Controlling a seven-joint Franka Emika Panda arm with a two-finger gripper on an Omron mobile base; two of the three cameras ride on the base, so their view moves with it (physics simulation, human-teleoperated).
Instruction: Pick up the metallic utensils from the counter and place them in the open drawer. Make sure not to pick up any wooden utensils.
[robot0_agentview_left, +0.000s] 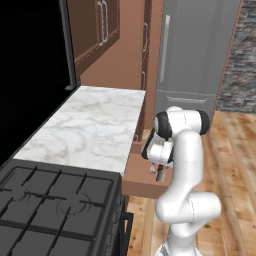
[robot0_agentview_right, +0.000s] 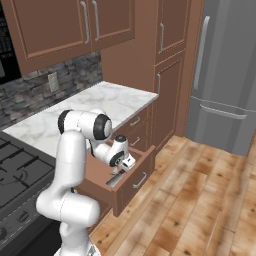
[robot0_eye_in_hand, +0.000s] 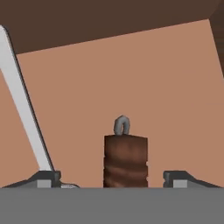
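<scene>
Brown-handle utensil: dark handle end-on between the fingertips, small grey loop on its far end, inside the drawer; touching the floor or not, can't tell.
Gripper: spread wide, tips at 8 and 4 o'clock of the handle, clear gap each side, nothing pinched; pointing down into the drawer.
Silver strip: long thin pale piece on the drawer floor, running 11 to 7 o'clock, lower end beside the left fingertip; fork or not, can't tell.
Drawer: reddish-brown, pulled out below the counter edge.
Counter: white marble, at 10 o'clock of the gripper in left base view.
Stove: black, adjoining the counter's near end.
</scene>
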